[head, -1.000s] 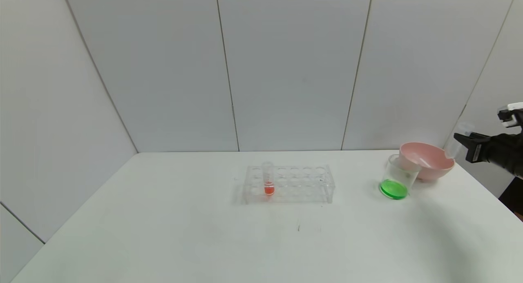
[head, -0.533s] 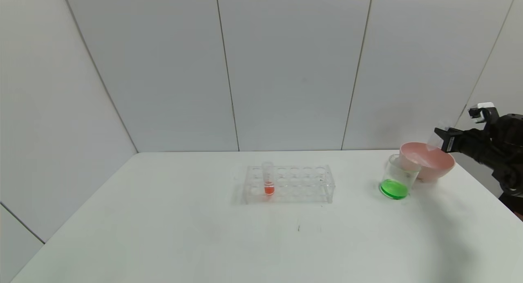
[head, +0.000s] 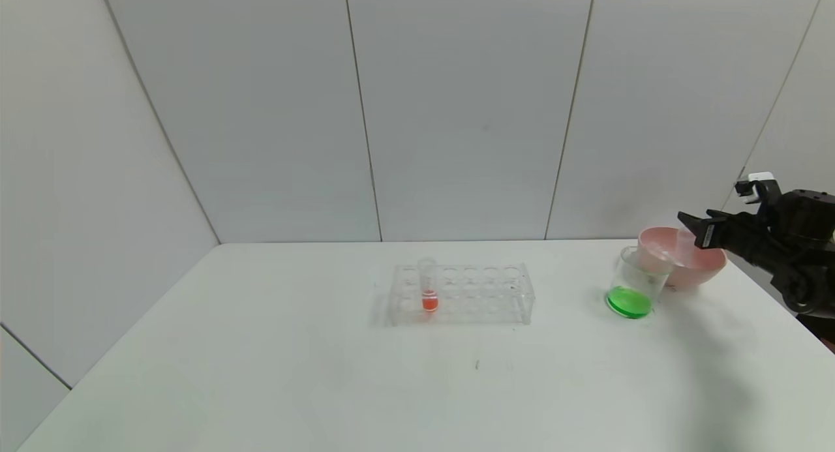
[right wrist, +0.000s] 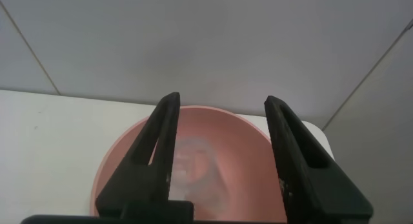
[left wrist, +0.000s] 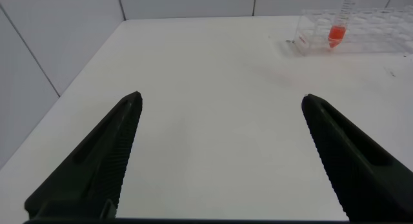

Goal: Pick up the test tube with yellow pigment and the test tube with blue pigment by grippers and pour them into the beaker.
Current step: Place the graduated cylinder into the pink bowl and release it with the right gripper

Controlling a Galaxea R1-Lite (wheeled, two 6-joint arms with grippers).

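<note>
The beaker (head: 634, 284) is clear with bright green liquid at its bottom, the bowl (head: 701, 268) behind it pink, the rack (head: 486, 294) clear, its one tube (head: 428, 284) orange-red at the bottom, the surface (head: 313, 374) white.

The right gripper (head: 690, 227) was seen to be finished in matte black, with a small white block (head: 757, 183) mounted on top and a pale label on its side. Rounded black joint housings were visible behind it. The left gripper (left wrist: 222, 156) was fitted with two long, tapered black fingers (left wrist: 97, 166), and a fine ribbed texture was noted along their inner faces.
</note>
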